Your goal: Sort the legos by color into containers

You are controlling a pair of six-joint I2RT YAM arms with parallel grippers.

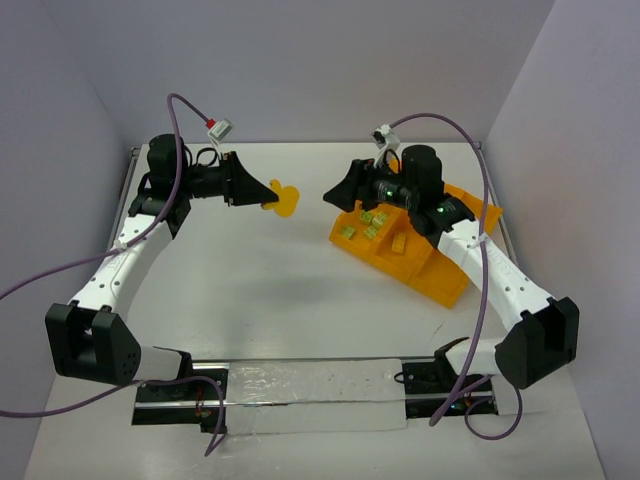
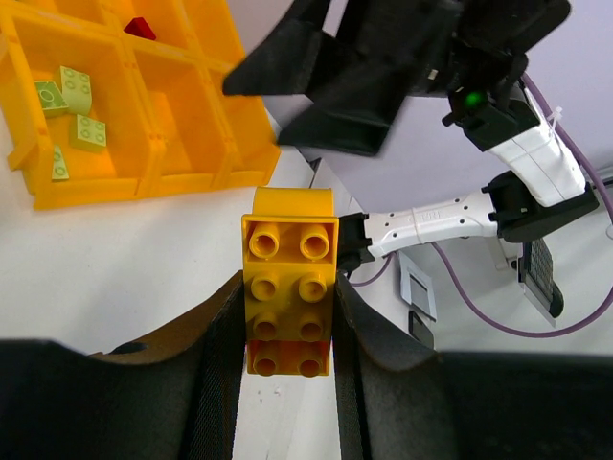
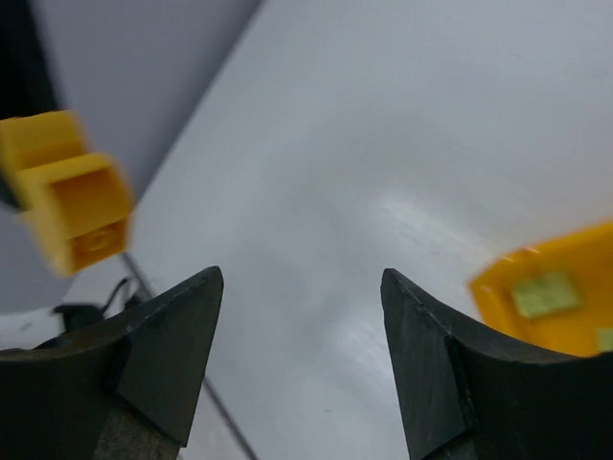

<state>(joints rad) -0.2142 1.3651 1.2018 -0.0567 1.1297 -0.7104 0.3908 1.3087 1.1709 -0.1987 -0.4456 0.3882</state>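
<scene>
My left gripper (image 1: 268, 195) is shut on a stack of yellow legos (image 2: 288, 287), held above the table and pointing right. The stack also shows in the top view (image 1: 284, 199) and, blurred, at the left of the right wrist view (image 3: 65, 187). My right gripper (image 1: 332, 194) is open and empty, pointing left at the stack with a gap between them; its jaws stand wide apart (image 3: 302, 287). The orange-yellow divided tray (image 1: 452, 283) lies at the right. Light green legos (image 1: 368, 222) lie in one compartment, a yellow one (image 1: 398, 243) in another. A red lego (image 2: 140, 28) sits in a far compartment.
Grey walls close in the table on the left, back and right. Purple cables (image 1: 181, 120) arc over both arms. A white connector with a red tip (image 1: 217, 127) hangs on the left cable. A shiny strip (image 1: 310, 395) runs along the near edge between the arm bases.
</scene>
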